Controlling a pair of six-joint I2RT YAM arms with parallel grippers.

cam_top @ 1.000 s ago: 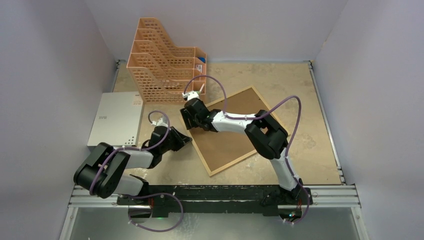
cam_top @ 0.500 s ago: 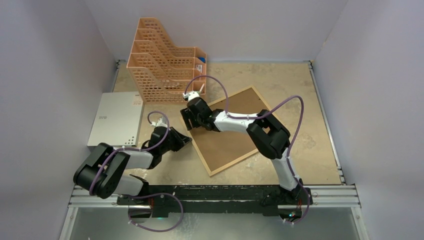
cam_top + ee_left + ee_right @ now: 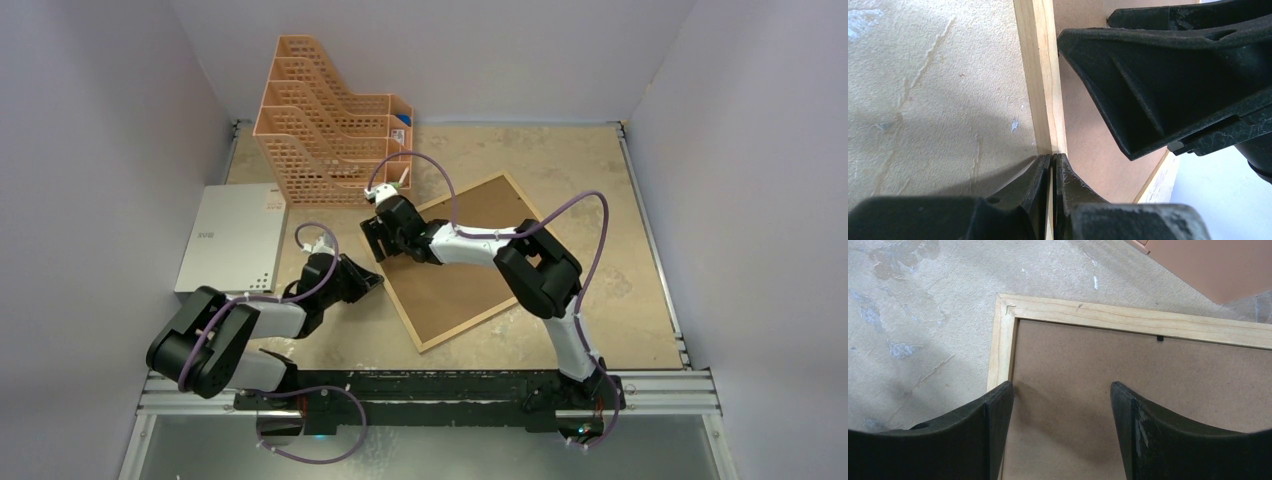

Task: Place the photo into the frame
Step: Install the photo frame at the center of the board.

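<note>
With the frame (image 3: 1128, 320) lying flat on the table (image 3: 600, 180), turned at an angle so one corner points toward the orange file organizer (image 3: 320, 110), its rear side faces up and the brown backing board (image 3: 1073, 370) sits inside its wooden rails. I clamp my left gripper (image 3: 1052, 160) on the frame's left rail; the fingers are pressed almost together, with only a thin strip of pale wood between them. My right gripper (image 3: 1062, 387) hangs over the frame's left corner with its jaws spread wide. One finger sits at the inner edge of the rail and the other is above the backing board. A grey perforated box (image 3: 230, 235) rests on the table to the left, well apart from the frame.
</note>
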